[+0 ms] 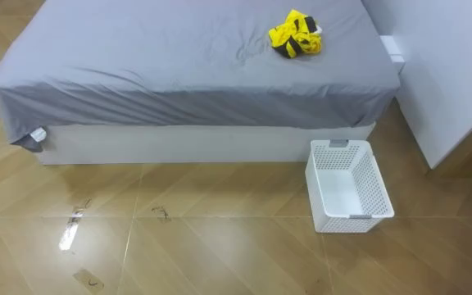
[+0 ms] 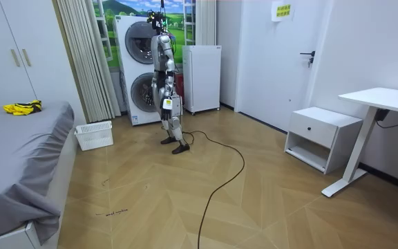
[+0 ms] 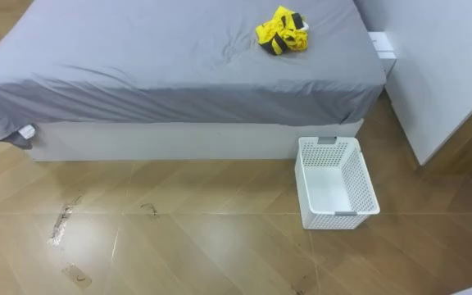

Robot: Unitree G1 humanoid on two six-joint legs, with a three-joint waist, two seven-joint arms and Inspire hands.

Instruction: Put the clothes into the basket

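Left hand (image 2: 168, 104) first: it hangs low by my hip in the room view, where I stand upright on the wooden floor (image 1: 220, 246), facing the bed. I cannot tell whether it is open or closed, and I cannot make out anything held in it.

Nearest to me, the floor boards carry a few dark scuff marks (image 1: 161, 213) to my left. Further on and to my right stands the white basket (image 1: 374, 184), upright on the floor with its open top upward, perforated walls and a grey handle at each short end. Its far end sits just beside the white base of the bed (image 1: 179, 143).

A grey sheet (image 1: 154, 65) covers the mattress and drapes over the near edge. The clothes (image 1: 295, 34), a crumpled yellow and black bundle, lie on top of the sheet towards the far right of the bed, apart from the basket and beyond it. To the right of bed and basket rises a white cabinet (image 1: 449, 74).

In the room view, stacked washing machines (image 2: 138, 69) stand close behind me.
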